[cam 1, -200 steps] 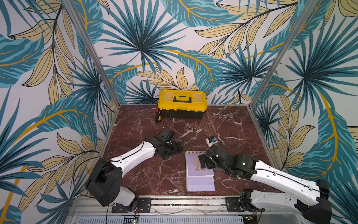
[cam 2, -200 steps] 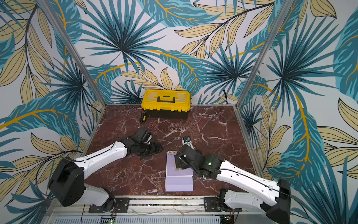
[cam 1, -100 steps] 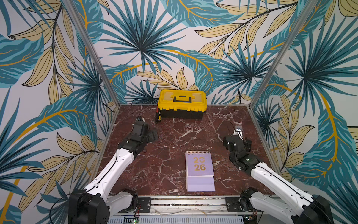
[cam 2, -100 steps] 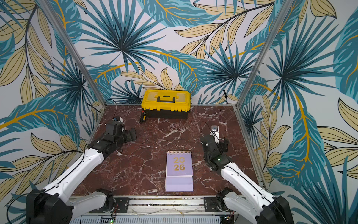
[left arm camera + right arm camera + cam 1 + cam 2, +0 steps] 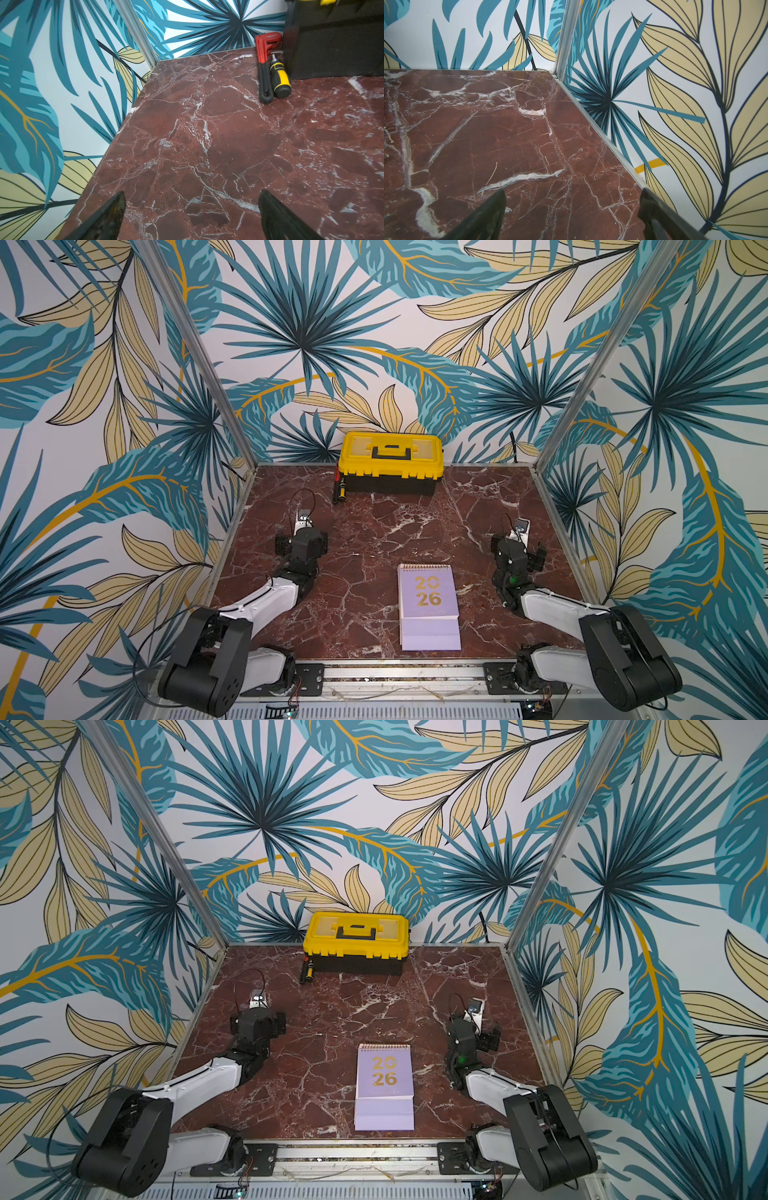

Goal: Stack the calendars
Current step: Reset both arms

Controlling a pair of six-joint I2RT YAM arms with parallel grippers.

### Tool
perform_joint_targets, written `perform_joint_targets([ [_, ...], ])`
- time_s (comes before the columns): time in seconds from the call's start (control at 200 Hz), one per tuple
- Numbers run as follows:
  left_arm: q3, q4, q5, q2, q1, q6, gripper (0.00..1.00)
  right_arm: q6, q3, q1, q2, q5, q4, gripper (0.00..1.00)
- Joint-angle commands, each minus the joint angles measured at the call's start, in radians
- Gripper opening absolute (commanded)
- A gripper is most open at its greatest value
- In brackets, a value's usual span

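Both spread wide and empty, left gripper and right gripper flank the lower-centre calendars: probably light, stiff; pinch a side edge.

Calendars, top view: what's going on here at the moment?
Nothing is being handled. The left tool and right tool are both open and empty, each arm off to its own side of the table. The calendars lie in one pile near the front edge, a lilac one on top; how many are beneath cannot be told. The toolbox sits at the back.
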Motion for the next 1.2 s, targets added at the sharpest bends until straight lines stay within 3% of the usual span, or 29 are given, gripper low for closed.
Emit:
perform_joint_targets([
  [0.0,-0.065,0.416,-0.020,0.074,0.011,0.109,0.99,-0.049,-0.020,-0.030,0.015,-0.058,0.178,0.99],
  [0.085,-0.061,0.470,0.062,0.122,0.039,0.104,1.00,-0.040,-0.017,-0.053,0.008,-0.092,0.156,0.99],
  [0.155,-0.057,0.504,0.049,0.167,0.051,0.095,1.00,-0.021,-0.016,-0.060,-0.002,-0.101,0.139,0.99],
  [0.22,-0.075,0.506,0.068,0.151,0.069,0.067,1.00,0.001,-0.026,-0.060,-0.043,-0.197,0.087,0.99],
  [0.315,-0.102,0.511,0.246,0.132,0.135,0.043,1.00,0.054,-0.047,-0.066,-0.073,-0.298,0.099,0.99],
  [0.421,-0.114,0.574,0.399,0.194,0.194,0.026,0.99,0.039,-0.064,-0.067,0.023,-0.301,0.237,0.99],
  [0.536,-0.096,0.574,0.393,0.214,0.195,0.031,0.99,-0.009,-0.065,-0.069,0.157,-0.337,0.408,0.99],
  [0.656,-0.081,0.569,0.271,0.228,0.196,-0.016,0.99,0.047,-0.076,-0.105,0.126,-0.432,0.330,1.00],
  [0.756,-0.070,0.568,0.257,0.241,0.199,-0.024,1.00,0.000,-0.085,-0.110,0.244,-0.427,0.519,1.00],
  [0.926,-0.066,0.561,0.256,0.241,0.199,-0.025,1.00,0.055,0.045,-0.119,0.188,-0.396,0.185,1.00],
  [1.197,-0.066,0.561,0.256,0.240,0.199,-0.026,1.00,0.071,0.053,-0.141,0.183,-0.418,0.161,1.00],
])
